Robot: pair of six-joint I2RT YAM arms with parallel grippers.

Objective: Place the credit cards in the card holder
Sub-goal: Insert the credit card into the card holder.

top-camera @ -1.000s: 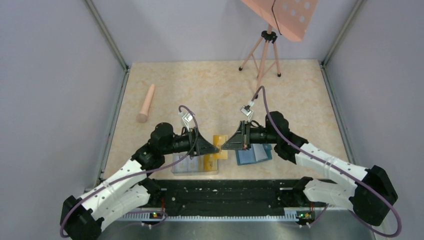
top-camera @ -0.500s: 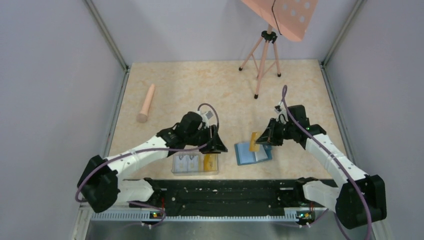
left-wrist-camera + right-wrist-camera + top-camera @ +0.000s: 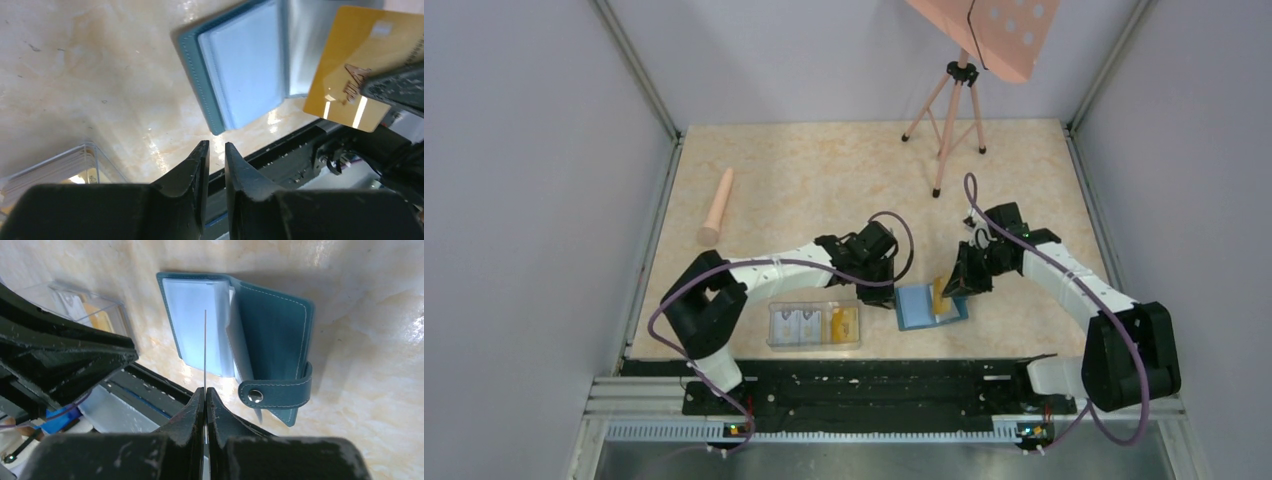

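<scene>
**Right gripper [image 3: 952,287] pinches a yellow card [image 3: 939,292] over the open card holder [image 3: 919,308]**

Top view: the right gripper's fingers are clenched on the yellow card. The card stands tilted at their tips, above the right part of the card holder. The holder lies open on the table [image 3: 824,180], directly under those fingertips. The left gripper [image 3: 876,292] points down just to the left of the holder. From here I cannot tell how far its fingers are apart. A clear box [image 3: 774,338] lies near and to the left of the left fingers, with spare cards [image 3: 799,322] inside. A pink cylinder [image 3: 717,207] and a tripod [image 3: 954,110] stand well apart from both grippers.

Left wrist view: the left fingers are drawn almost together with only a thin gap, and nothing is between them. The holder's pale pocket page lies ahead of their tips, its teal edge towards them. The yellow card is ahead and to the right, held by a dark finger of the other gripper. A corner of the clear box shows beside the left finger.

Right wrist view: the card appears edge-on as a thin line rising from between the pressed fingertips, over the pale inner pocket. The teal cover and its snap tab [image 3: 272,392] lie to the right of the fingers.
</scene>
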